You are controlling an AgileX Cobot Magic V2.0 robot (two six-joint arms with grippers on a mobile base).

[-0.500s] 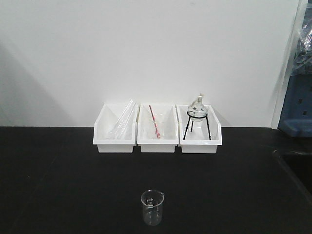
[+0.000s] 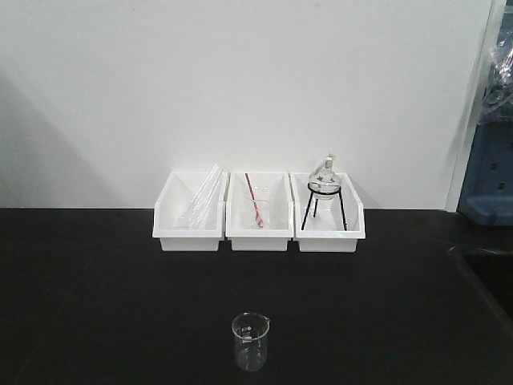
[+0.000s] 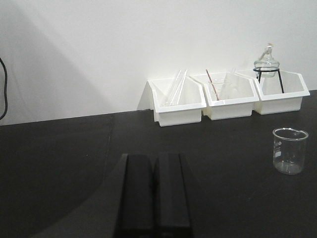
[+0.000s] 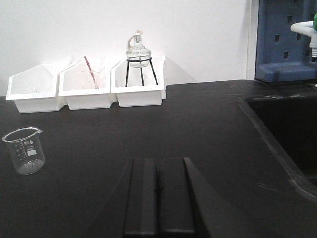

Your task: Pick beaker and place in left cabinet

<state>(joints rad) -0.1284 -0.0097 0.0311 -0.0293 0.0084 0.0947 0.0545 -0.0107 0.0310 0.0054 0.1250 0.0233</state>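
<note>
bench point(image 2: 96, 305) layout, left to right: tube bin point(image 2: 190, 210) with long glass tubes leaning in it, middle bin point(image 2: 258, 210) with a red-striped rod, right bin point(image 2: 329, 220) with the flask on tripod point(image 2: 325, 191). All three sit against the wall, likely to keep breakables out of the work zone. The beaker point(image 2: 251, 341) stands upright and alone in front of the middle bin, well apart from it, so the approach is open from either side. The left cabinet is not in view.

left gripper point(image 3: 154, 163): fingers pressed together, holding nothing, beaker off to its right.
right gripper point(image 4: 158, 166): same, pressed together and empty, beaker to its left.
</note>
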